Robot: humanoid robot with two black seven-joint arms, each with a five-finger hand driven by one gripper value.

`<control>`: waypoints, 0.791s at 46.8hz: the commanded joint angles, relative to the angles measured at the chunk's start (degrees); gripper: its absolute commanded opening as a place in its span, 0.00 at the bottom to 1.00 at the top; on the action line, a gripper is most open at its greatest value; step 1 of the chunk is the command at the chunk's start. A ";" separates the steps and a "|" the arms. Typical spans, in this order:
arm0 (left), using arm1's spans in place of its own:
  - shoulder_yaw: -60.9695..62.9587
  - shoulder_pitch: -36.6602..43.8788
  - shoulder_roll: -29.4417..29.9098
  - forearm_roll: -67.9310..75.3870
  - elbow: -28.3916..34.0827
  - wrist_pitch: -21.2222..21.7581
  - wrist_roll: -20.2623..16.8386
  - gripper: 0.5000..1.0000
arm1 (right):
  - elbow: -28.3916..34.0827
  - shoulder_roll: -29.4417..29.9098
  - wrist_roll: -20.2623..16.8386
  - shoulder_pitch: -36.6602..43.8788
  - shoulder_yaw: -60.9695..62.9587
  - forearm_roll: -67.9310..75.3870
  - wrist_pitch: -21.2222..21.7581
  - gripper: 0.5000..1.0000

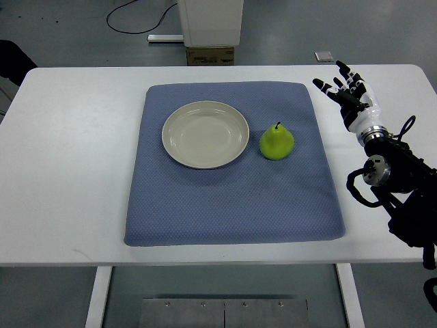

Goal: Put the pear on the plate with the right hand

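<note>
I can read no writing anywhere. My right hand (pixel 348 92) hovers over the white worktop (pixel 68 171) just off the blue mat (pixel 232 205), fingers (pixel 321 85) spread and holding nothing. The pear (pixel 276 142) stands upright on the mat, just right of the empty plate (pixel 205 134), with nothing between it and the hand.

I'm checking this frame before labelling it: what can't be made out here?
- Left hand: not in the top view at all.
- Right arm: cut off by the right edge past the forearm.
- Pear: its underside and its contact with the blue mat are hidden by its own body.
- Plate: rim height can't be judged from above.
</note>
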 commanded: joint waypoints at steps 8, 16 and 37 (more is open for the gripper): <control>0.00 0.01 0.00 0.00 0.02 0.09 -0.02 1.00 | -0.01 -0.09 -0.06 0.12 0.00 0.00 0.00 1.00; 0.00 0.01 0.00 0.00 0.02 0.00 -0.02 1.00 | -0.01 -0.09 0.03 0.30 0.00 0.00 0.00 1.00; 0.00 0.01 0.00 0.00 0.02 0.00 -0.02 1.00 | -0.01 -0.18 -0.06 0.73 0.00 0.00 0.18 1.00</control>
